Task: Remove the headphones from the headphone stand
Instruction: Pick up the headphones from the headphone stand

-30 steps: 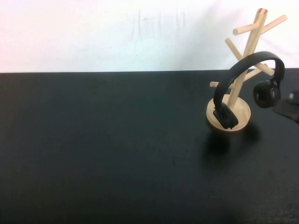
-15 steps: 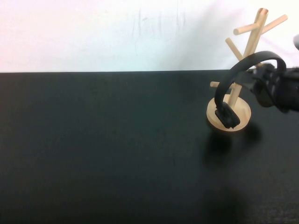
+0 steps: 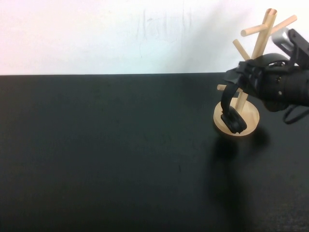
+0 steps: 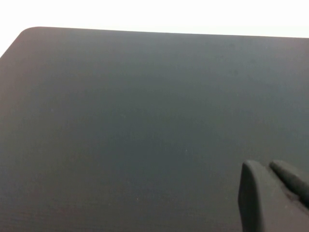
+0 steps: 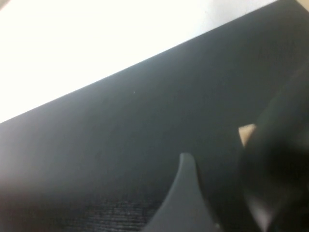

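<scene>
The headphones point(image 3: 235, 99) hang on the headphone stand point(image 3: 254, 53) at the far right of the black surface point(image 3: 120, 154), one ear cup down by its round base. My right pincer point(image 3: 241, 76) is spread wide at the headband. My left pincer point(image 4: 270, 193) sits over bare surface; I cannot tell its state.

The black over-ear headphones point(image 3: 231, 104) hang by their thin curved headband on the light wooden tree-shaped headphone stand point(image 3: 257, 46), one round ear cup low against the disc base, near the table's far right corner.
</scene>
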### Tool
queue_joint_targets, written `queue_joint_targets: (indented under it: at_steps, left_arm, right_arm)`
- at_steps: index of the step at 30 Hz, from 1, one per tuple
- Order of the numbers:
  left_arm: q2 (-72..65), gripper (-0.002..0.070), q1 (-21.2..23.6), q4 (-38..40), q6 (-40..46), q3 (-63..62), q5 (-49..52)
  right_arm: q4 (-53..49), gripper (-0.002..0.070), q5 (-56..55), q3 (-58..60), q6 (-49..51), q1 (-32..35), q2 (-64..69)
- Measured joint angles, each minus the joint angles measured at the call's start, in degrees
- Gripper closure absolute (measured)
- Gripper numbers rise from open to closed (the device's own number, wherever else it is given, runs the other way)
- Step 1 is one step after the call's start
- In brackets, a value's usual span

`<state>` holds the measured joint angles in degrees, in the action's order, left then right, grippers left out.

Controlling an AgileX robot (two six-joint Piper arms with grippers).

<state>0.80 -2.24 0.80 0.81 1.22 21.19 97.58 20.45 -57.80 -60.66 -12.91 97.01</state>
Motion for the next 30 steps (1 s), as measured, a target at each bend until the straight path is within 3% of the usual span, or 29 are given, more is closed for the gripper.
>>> queue_joint_targets:
  at_steps: [10, 16, 23, 30]
  left_arm:
    - [0.0, 0.0678, 0.0, 0.0, 0.0, 0.0, 0.0]
    - [0.0, 0.0678, 0.0, 0.0, 0.0, 0.0, 0.0]
    - [0.0, 0.0678, 0.0, 0.0, 0.0, 0.0, 0.0]
    - [0.0, 0.0678, 0.0, 0.0, 0.0, 0.0, 0.0]
  right_arm:
    - [0.1, 0.0199, -0.8, -5.9, 0.0, -0.9, 6.1]
    - [0.2, 0.0395, -1.8, -7.6, 0.0, -1.0, 8.0]
    - [0.1, 0.0683, -1.9, -7.7, -0.2, -1.0, 8.2]
    - [-0.9, 0.0678, -2.3, -5.4, -0.4, -1.0, 2.9]
